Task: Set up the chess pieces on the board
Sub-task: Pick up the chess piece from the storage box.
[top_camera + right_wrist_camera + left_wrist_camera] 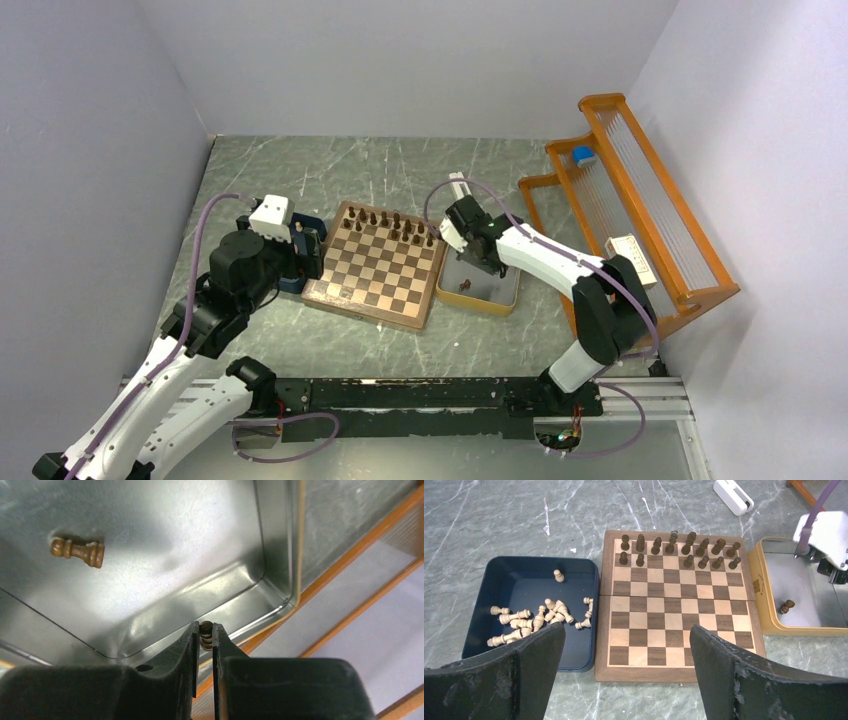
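The board (378,268) lies mid-table, and several dark chess pieces (674,547) stand in its two far rows. To its right is a yellow-rimmed tin tray (505,295). My right gripper (205,628) hangs over the tray's corner, shut on one dark chess piece (205,635) held between its fingertips. Another dark piece (77,551) lies on its side on the tray floor. My left gripper (626,675) is wide open with nothing between its fingers, above the table just off the board's (679,600) edge.
A dark blue tray (574,567) left of the board holds several light pieces (531,617), most lying down. An orange rack (640,210) stands at the right wall with a blue cap and a white box on it. A white block (734,495) lies beyond the board.
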`<state>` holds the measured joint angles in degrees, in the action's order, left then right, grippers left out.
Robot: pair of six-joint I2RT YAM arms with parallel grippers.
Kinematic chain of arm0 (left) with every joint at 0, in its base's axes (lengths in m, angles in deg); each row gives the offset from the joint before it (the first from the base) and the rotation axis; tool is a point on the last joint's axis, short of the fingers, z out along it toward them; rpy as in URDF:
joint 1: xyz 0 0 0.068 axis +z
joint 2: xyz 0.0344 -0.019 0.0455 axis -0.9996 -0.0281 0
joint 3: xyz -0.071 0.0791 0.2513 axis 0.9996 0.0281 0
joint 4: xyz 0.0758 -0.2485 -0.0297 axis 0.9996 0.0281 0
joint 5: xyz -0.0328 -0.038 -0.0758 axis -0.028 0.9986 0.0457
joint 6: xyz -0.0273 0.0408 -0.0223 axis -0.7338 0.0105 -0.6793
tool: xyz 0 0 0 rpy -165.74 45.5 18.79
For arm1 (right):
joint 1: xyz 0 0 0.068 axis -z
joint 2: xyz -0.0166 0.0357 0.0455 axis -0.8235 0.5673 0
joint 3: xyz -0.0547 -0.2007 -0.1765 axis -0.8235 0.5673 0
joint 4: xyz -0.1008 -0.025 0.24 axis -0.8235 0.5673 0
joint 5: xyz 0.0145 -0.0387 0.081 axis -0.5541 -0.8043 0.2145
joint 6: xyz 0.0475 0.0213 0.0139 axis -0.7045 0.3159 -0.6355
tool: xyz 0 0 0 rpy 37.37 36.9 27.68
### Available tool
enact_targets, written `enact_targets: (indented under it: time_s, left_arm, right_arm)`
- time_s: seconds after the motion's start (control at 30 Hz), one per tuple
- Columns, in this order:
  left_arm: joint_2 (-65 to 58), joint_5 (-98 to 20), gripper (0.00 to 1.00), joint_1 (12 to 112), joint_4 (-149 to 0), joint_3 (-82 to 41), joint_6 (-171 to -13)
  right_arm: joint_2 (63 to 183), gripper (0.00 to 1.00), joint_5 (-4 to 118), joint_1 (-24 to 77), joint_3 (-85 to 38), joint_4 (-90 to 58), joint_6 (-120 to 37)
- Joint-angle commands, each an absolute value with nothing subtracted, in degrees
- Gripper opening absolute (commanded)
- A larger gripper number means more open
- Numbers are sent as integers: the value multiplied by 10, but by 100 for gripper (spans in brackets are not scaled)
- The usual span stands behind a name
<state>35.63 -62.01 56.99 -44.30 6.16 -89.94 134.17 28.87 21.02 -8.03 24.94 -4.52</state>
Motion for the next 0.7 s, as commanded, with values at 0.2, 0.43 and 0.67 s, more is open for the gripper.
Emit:
enact_targets:
  time_s: [0.2, 0.43, 0.67]
  left_arm:
    - [348, -612, 99, 565, -448, 59, -927]
    - [333, -575, 91, 565, -461, 62, -965]
    - [327, -588, 91, 565, -459, 67, -975]
  right_arm:
    - [1294, 4, 421, 211, -193, 214, -234]
    - [1264, 6, 566, 209, -193, 84, -411]
    - [1232, 6, 602, 162, -64, -194, -441]
